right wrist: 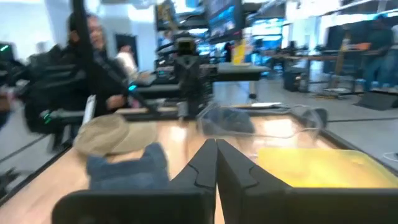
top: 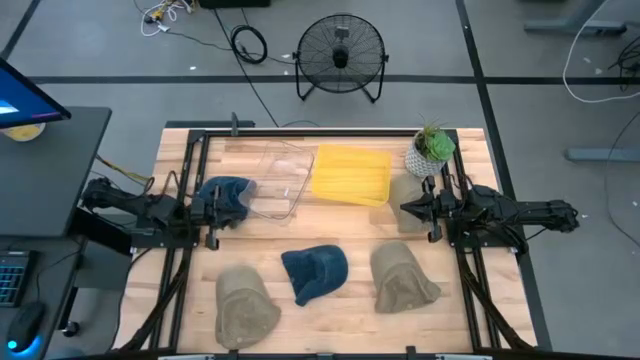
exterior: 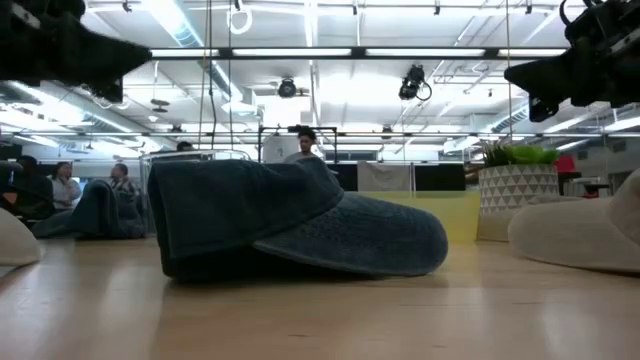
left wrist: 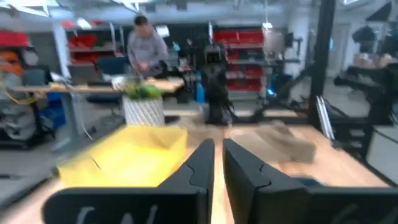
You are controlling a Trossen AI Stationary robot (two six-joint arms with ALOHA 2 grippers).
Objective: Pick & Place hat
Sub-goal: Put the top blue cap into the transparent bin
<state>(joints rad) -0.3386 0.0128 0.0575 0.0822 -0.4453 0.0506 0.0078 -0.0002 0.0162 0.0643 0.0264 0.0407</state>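
Note:
Several hats lie on the wooden table. A blue hat (top: 315, 270) (exterior: 300, 225) rests crown-up at the middle. One beige hat (top: 245, 300) is near-left and another beige hat (top: 402, 278) is near-right. A second blue hat (top: 228, 192) lies under my left gripper (top: 236, 208) (left wrist: 217, 155). A third beige hat (top: 405, 190) (left wrist: 283, 140) lies under my right gripper (top: 404, 208) (right wrist: 216, 155). Both grippers are shut and hold nothing. They hover above the table and point at each other.
A clear plastic container (top: 275, 180) (right wrist: 267, 121) and a yellow tray (top: 350, 173) (left wrist: 130, 155) sit at the far middle. A potted plant (top: 432, 148) stands far-right. A fan (top: 341, 55) stands on the floor beyond the table. People sit in the room behind.

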